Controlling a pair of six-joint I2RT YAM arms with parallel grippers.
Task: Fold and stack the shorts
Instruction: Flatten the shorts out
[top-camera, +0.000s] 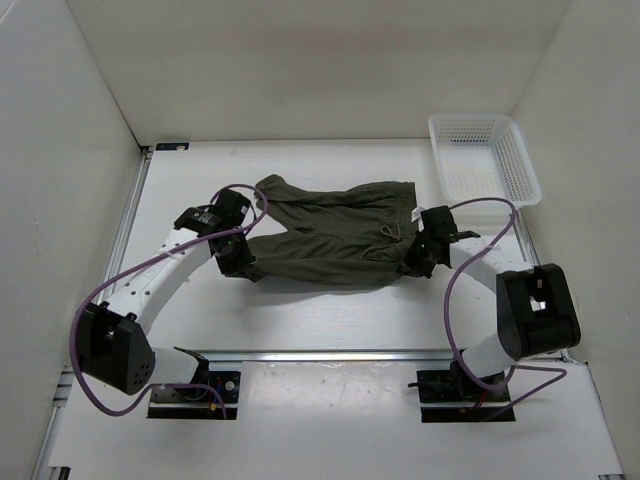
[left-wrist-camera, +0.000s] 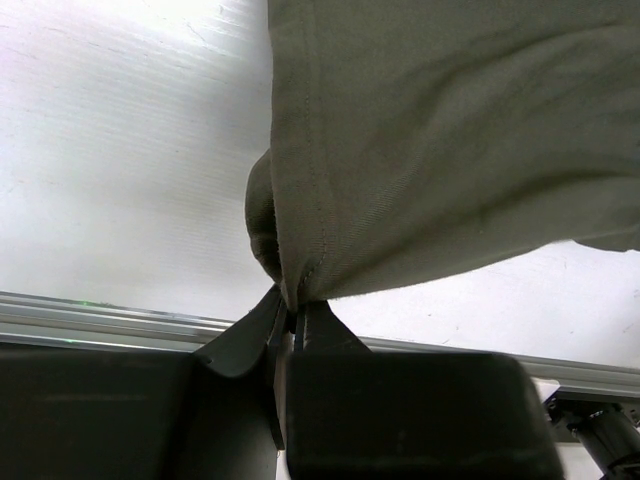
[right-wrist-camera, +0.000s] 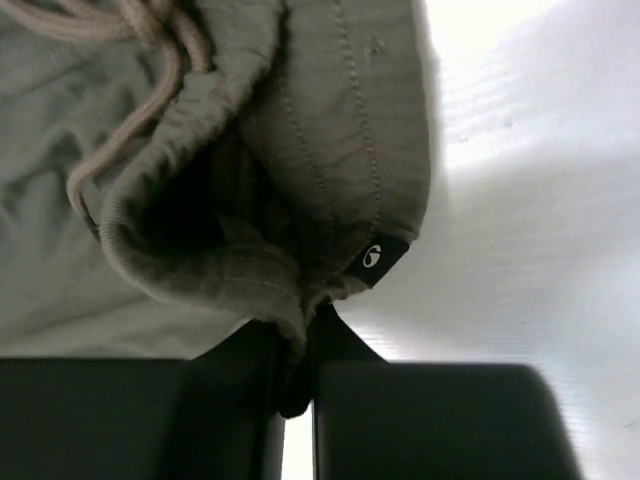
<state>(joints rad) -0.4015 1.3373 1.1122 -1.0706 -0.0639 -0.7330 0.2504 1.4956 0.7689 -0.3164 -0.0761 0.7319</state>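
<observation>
The olive-green shorts (top-camera: 325, 238) lie spread and wrinkled across the middle of the white table, waistband and drawstring toward the right. My left gripper (top-camera: 236, 262) sits at their near left corner, shut on a hemmed leg edge of the shorts (left-wrist-camera: 420, 150), with the cloth pinched between the fingertips (left-wrist-camera: 292, 312). At the right end my right gripper (top-camera: 418, 262) is shut on the waistband; the right wrist view shows the shorts' bunched waistband (right-wrist-camera: 250, 250) with a small black label, nipped between the jaws (right-wrist-camera: 300, 345).
A white plastic basket (top-camera: 484, 158) stands at the back right corner of the table. White walls close the table in at the back and both sides. An aluminium rail (top-camera: 330, 354) runs along the near edge by the arm bases.
</observation>
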